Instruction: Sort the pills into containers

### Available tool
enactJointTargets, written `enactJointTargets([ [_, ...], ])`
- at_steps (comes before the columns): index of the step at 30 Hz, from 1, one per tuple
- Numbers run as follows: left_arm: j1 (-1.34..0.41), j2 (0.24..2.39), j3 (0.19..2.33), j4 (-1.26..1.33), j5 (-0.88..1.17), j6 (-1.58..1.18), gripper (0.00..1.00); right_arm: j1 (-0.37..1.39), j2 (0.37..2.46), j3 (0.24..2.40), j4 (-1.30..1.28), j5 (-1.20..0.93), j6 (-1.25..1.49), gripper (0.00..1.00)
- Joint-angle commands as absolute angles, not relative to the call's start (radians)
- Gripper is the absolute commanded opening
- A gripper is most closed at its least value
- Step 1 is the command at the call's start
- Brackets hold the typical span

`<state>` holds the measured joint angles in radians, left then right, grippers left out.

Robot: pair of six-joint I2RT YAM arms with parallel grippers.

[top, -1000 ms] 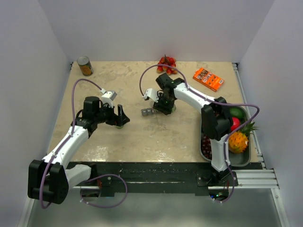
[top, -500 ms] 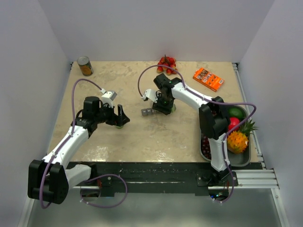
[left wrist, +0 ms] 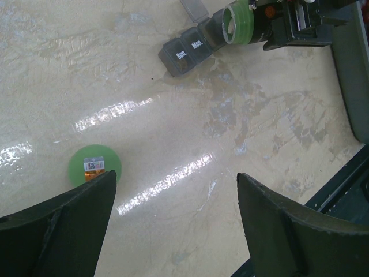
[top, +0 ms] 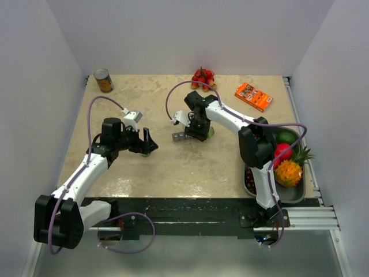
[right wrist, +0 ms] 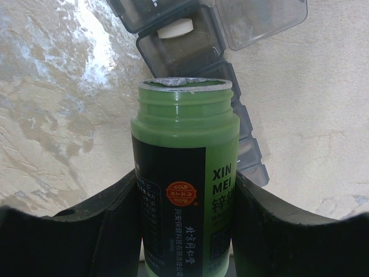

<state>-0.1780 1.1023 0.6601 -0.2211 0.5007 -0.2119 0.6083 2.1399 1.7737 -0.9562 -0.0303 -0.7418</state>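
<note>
The containers are a dark-grey pill strip (right wrist: 183,53) lying under my right gripper; it also shows in the left wrist view (left wrist: 187,49) with "Sun." and "Mon." lids, and in the top view (top: 179,137). One compartment stands open with a clear lid (right wrist: 260,20) and holds a white pill (right wrist: 174,28). My right gripper (right wrist: 184,179) is shut on an uncapped green bottle (right wrist: 184,196), its mouth pointing at the strip. The bottle's green cap (left wrist: 95,165) lies on the table beside my left gripper (left wrist: 176,175), which is open and empty.
An orange-labelled tin can (top: 104,81) stands at the back left. A red fruit cluster (top: 202,76) and an orange box (top: 253,96) lie at the back. A metal tray (top: 293,199) with a pineapple (top: 288,171) and other fruit sits at the right edge.
My right gripper has shifted slightly down with the green bottle, over the strip. The left arm has not moved.
</note>
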Motion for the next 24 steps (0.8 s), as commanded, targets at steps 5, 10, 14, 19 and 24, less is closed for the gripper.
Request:
enactJointTargets([
  [5,-0.176,1.091,0.699,-0.212,0.502,-0.179,0.89,0.621,2.141,1.848,-1.000,-0.002,-0.738,0.00],
  [10,-0.176,1.091,0.699,-0.210,0.502,-0.179,0.89,0.626,2.151,1.865,-1.020,-0.002,-0.741,0.00],
  [14,-0.176,1.089,0.699,-0.210,0.500,-0.178,0.89,0.629,2.157,1.875,-1.028,-0.002,-0.736,0.00],
  [19,-0.176,1.089,0.699,-0.212,0.500,-0.179,0.89,0.627,2.155,1.868,-1.025,-0.002,-0.733,0.00],
  [24,-0.176,1.088,0.701,-0.215,0.500,-0.175,0.89,0.627,2.149,1.856,-1.022,-0.023,-0.730,0.00],
])
